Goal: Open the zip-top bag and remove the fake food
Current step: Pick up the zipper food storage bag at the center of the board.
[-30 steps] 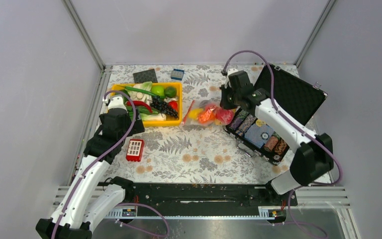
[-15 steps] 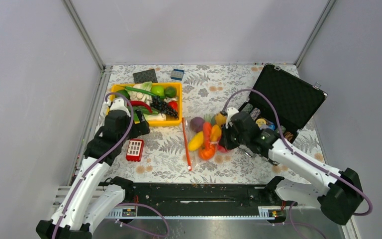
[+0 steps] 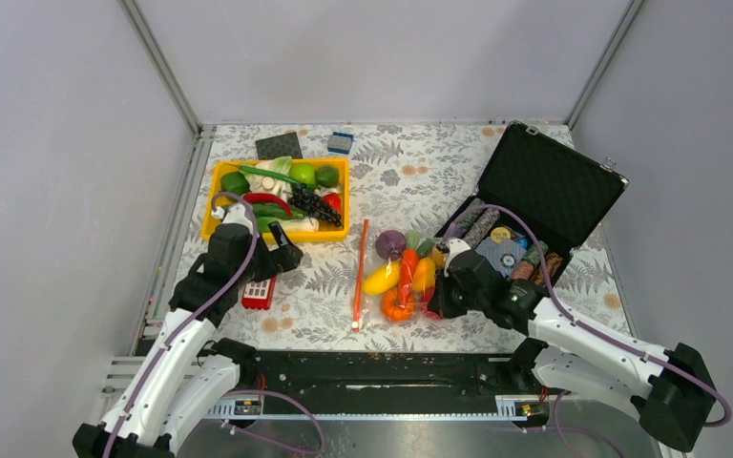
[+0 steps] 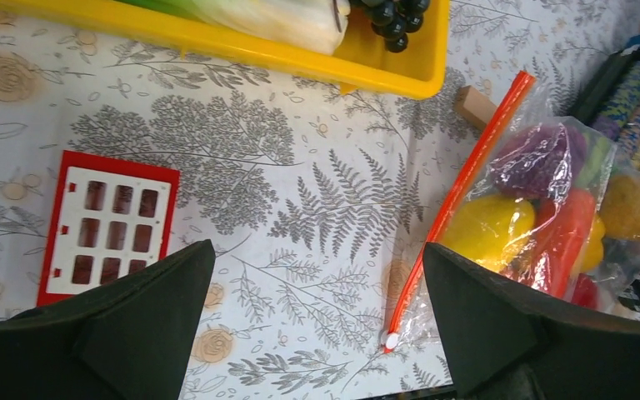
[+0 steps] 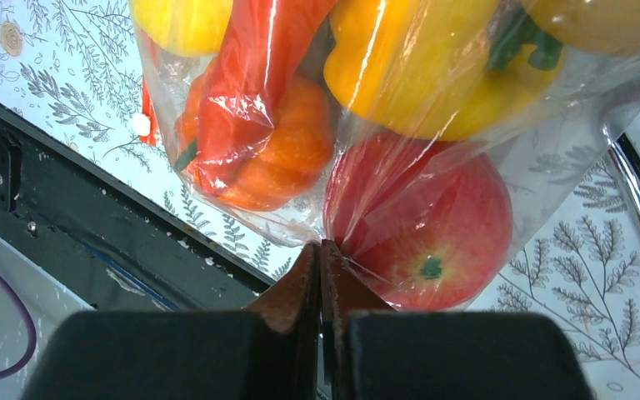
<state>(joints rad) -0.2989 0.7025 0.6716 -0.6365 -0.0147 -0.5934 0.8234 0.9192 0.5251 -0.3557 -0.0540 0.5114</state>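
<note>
The zip-top bag (image 3: 410,286) lies on the flowered table, its red zip strip (image 3: 360,277) along the left side and closed. Inside it lies the fake food: purple onion (image 3: 389,243), yellow fruit (image 3: 380,279), carrot (image 3: 408,265), pumpkin (image 3: 398,305). My right gripper (image 3: 442,301) is shut on the bag's clear film at its right end, just beside the red apple (image 5: 433,225); the pinch shows in the right wrist view (image 5: 321,250). My left gripper (image 4: 318,250) hangs open over bare table, left of the zip strip (image 4: 458,200), with nothing between its fingers.
A yellow bin (image 3: 345,232) of green vegetables and grapes stands at the back left. A red grid block (image 3: 259,292) lies under the left arm. The open black case (image 3: 554,181) with chip rolls is at the right. A black rail (image 3: 372,367) runs along the near edge.
My right arm has dragged the bag from beside the bin and case toward the near edge, still shut on it. The left gripper has shifted right, toward the bag.
</note>
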